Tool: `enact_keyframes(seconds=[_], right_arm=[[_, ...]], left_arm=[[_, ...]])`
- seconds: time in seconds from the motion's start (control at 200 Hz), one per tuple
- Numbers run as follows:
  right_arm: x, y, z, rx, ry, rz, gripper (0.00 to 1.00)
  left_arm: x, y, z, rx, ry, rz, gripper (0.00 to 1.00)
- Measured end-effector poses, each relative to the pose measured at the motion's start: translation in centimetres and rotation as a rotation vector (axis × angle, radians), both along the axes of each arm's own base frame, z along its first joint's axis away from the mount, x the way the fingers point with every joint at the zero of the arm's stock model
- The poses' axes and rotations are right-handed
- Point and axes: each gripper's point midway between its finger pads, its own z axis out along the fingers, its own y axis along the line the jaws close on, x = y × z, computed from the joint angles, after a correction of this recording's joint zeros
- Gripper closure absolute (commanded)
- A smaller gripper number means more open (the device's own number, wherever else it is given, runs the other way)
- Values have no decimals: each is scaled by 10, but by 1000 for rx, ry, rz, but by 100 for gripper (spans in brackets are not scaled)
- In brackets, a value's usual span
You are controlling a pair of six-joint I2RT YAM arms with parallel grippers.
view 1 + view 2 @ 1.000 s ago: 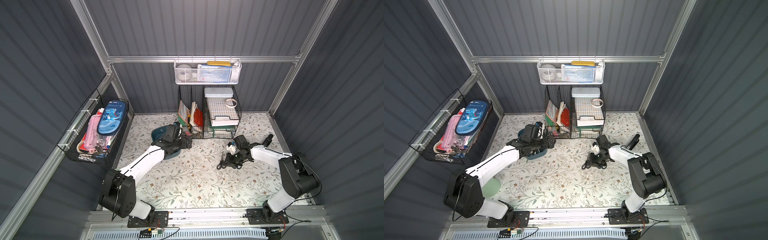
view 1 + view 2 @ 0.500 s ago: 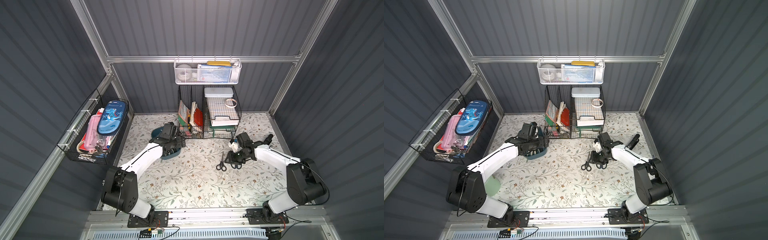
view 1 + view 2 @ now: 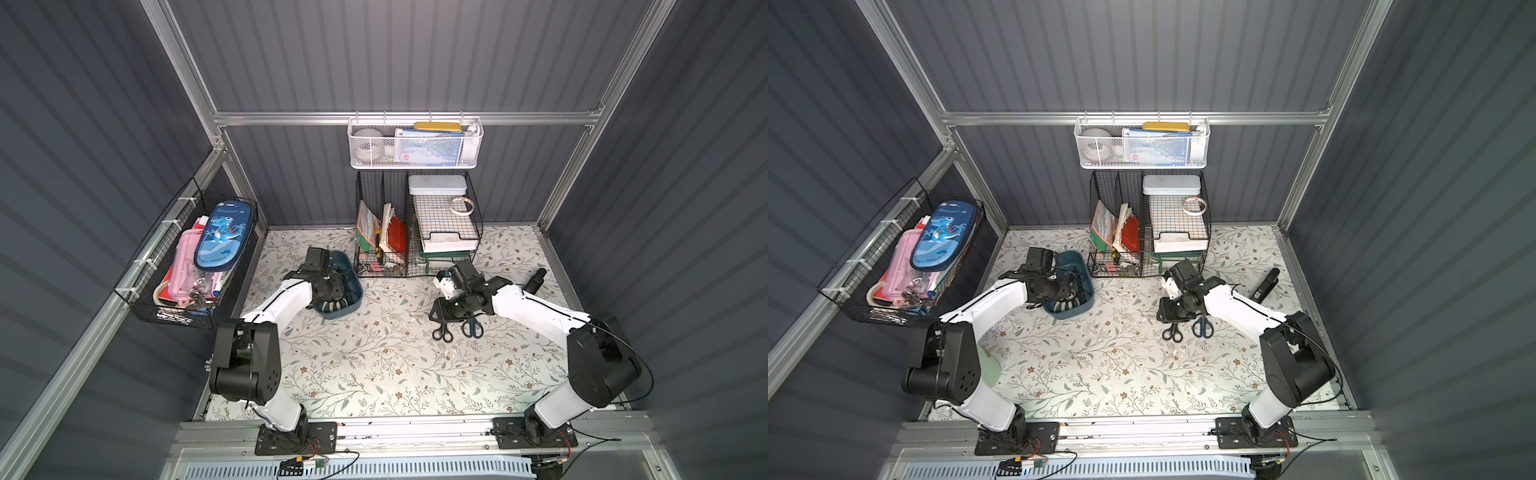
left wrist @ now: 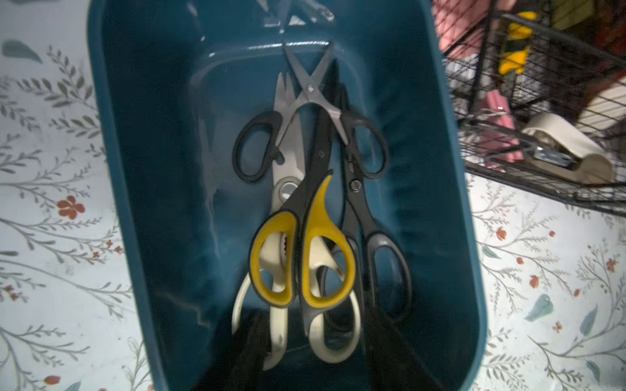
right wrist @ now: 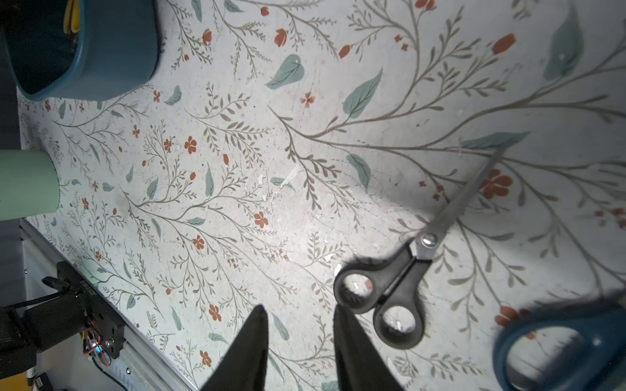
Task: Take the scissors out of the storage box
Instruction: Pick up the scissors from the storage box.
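Four of the scissors (image 4: 306, 216) lie stacked in the storage box (image 4: 152, 203), which stands at the far left of the desk (image 3: 374, 374). A yellow-and-black pair (image 4: 305, 264) rests on a cream pair (image 4: 335, 338), with a small black pair (image 4: 310, 89) (blades crossed open) and a longer black pair (image 4: 386, 267) alongside.

Two more lie side by side on the desk at the right: a short black pair (image 3: 442, 332) and a blue pair (image 3: 472, 328).

The step in hand looks like the next pick from the box. The left gripper (image 4: 315, 325) is down inside, half closed astride the cream handle loops; whether it pinches them yet I cannot tell. The next move calls for a firm close and a straight lift, since the layered pairs may drag one another up.

The right gripper (image 5: 299, 338) hangs over the two desk pairs, jaws apart and empty.

Only the left wrist view shows the box's contents, because the arm covers most of them in both top views. Only the right wrist view shows the short black pair's blade.
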Motion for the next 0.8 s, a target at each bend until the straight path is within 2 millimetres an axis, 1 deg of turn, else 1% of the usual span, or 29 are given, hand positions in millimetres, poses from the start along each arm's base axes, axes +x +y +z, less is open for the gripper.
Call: enact_keyframes(seconds=[0.08, 0.17, 0.25, 0.36, 0.415, 0.645, 0.796], right_arm=[[3, 4, 1, 3, -5, 5, 63], [6, 8, 7, 13, -23, 9, 63], [8, 11, 9, 20, -32, 11, 63], [7, 11, 9, 20, -31, 12, 63], [7, 11, 10, 21, -32, 13, 63], [8, 15, 11, 32, -34, 11, 63], [7, 17, 12, 37, -33, 13, 63]], left_arm=[[1, -1, -13, -4, 33, -3, 54], [2, -3, -22, -7, 56, -6, 55], [5, -3, -24, -7, 61, -6, 59], [9, -4, -26, -6, 59, -5, 60], [9, -4, -28, -5, 63, -5, 62], [9, -3, -33, -1, 73, -3, 65], [9, -2, -40, 7, 86, -1, 71]])
